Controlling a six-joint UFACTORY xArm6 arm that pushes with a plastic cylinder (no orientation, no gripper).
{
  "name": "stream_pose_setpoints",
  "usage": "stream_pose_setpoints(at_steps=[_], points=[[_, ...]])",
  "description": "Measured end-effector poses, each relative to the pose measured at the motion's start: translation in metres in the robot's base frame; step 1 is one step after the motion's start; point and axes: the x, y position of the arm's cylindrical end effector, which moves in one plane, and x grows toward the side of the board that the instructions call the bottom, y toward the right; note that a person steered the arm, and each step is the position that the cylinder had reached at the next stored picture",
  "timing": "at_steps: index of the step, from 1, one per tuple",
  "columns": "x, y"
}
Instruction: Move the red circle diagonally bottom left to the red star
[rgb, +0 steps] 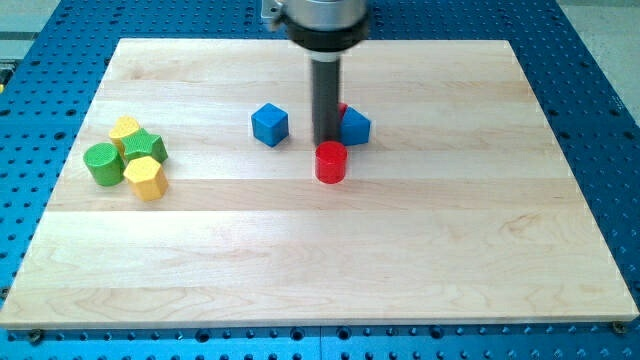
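The red circle (331, 162), a short red cylinder, stands near the board's middle. My tip (326, 142) is right at its upper edge, seemingly touching it. The red star (343, 108) shows only as a small red sliver behind the rod, mostly hidden by a blue block (354, 127) at the rod's right. A blue cube (269, 124) sits to the rod's left.
At the view's left is a cluster: a green cylinder (101, 163), a green star (146, 146), a yellow block (125, 128) and a yellow hexagon (146, 178). The wooden board (400, 250) lies on a blue perforated table.
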Motion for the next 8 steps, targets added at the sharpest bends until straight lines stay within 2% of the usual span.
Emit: stream_pose_setpoints(at_steps=[1,2,3,4,6,7,8], points=[[0.002,0.058],[0.025,0.020],[0.038,-0.042],[0.033,-0.082],[-0.010,-0.091],[0.014,-0.116],[-0.028,-0.140]])
